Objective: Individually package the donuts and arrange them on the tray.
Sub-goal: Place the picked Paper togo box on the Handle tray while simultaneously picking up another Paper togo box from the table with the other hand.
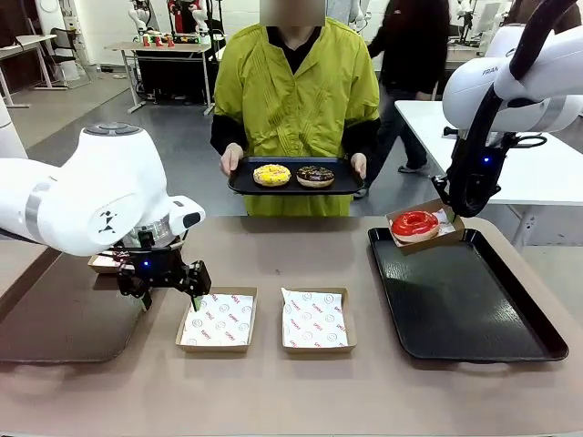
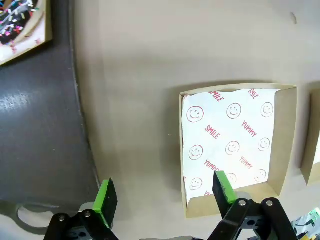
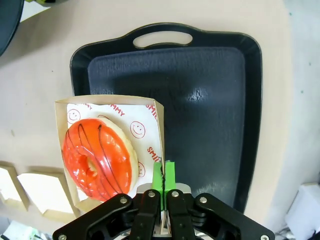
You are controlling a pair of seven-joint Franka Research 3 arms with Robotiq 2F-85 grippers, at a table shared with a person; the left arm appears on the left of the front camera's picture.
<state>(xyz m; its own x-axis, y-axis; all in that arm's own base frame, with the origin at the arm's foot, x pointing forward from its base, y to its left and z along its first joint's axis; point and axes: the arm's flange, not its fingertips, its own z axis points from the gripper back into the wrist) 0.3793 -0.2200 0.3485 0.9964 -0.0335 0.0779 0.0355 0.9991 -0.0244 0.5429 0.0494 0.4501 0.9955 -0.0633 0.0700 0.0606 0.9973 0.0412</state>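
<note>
Currently, I see the right gripper (image 3: 163, 172) with its fingers pressed together on the side wall of a cardboard box (image 3: 110, 99), pinching that wall. The red-glazed donut (image 3: 97, 157) lies in this paper-lined box, which sits at the far left corner of the black tray (image 1: 474, 309) on the surface (image 1: 273, 391) and overlaps the rim; I cannot tell whether the box rests there or hangs just above. The left gripper (image 2: 165, 192) hovers with its fingers (image 2: 106, 196) spread wide and holding nothing, one fingertip over the near corner of an empty box (image 2: 285, 135), the other over bare surface. A second empty box (image 1: 314, 320) lies just beside the first. Behind the left arm, a dark donut with coloured sprinkles (image 2: 15, 20) lies in its own box on a dark grey tray (image 2: 40, 140). At the far side, a person (image 1: 296, 82) holds a serving tray (image 1: 241, 185) carrying the yellow-iced donut (image 1: 271, 175) and the chocolate donut (image 1: 315, 176) side by side.
</note>
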